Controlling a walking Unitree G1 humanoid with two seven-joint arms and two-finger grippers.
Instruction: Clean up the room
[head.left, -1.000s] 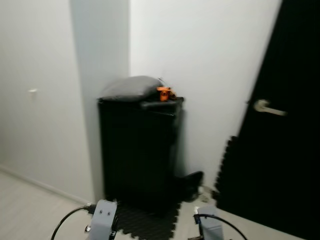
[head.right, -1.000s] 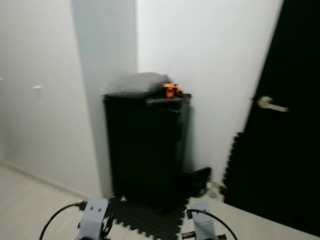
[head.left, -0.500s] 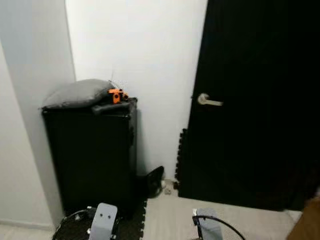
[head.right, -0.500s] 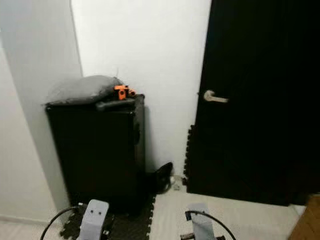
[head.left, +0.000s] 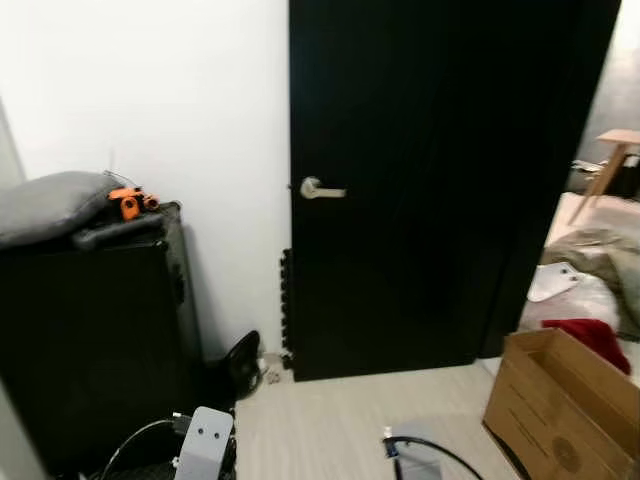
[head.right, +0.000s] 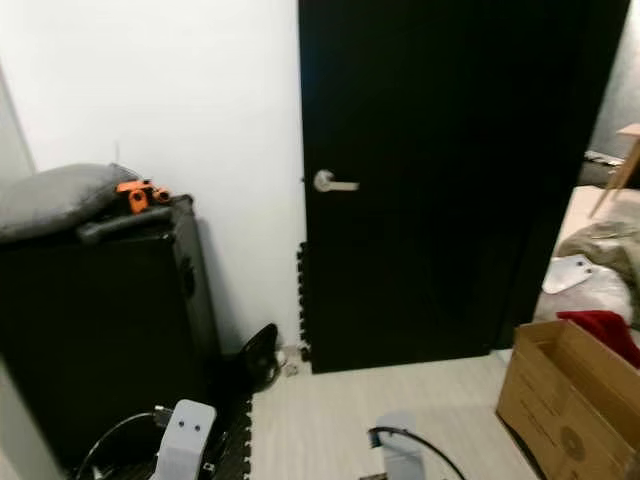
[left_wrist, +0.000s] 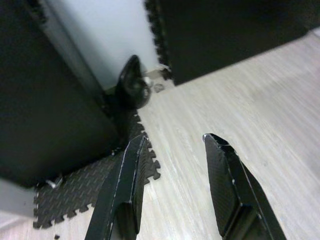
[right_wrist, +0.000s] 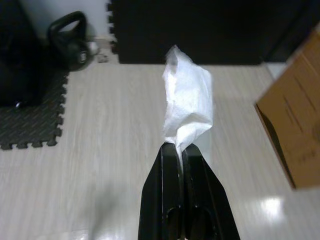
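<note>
Pinched tight between the fingers of the right gripper (right_wrist: 179, 150) is a crumpled white tissue (right_wrist: 188, 107), which stands up from the fingertips over pale wood-look floor (right_wrist: 110, 125) at the centre of the right wrist view. Spread apart and holding nothing, the left gripper (left_wrist: 172, 145) hangs over the same floor beside a black foam mat (left_wrist: 85, 187). Since a second ago the head camera has swung rightward: the black cabinet (head.left: 90, 340) with its grey cushion (head.left: 45, 205) and small orange object (head.left: 128, 200) now sits at the left edge instead of mid-frame, the black door (head.left: 430, 180) with its silver lever handle (head.left: 318, 188) fills the centre, and an open cardboard box (head.left: 560, 400) has come into the lower right, a red cloth (head.left: 590, 335) just behind it. A round printed mark shows on the box's side, too blurred to read. A black kettlebell (right_wrist: 72, 42) rests by the wall in the upper left of the right wrist view.
</note>
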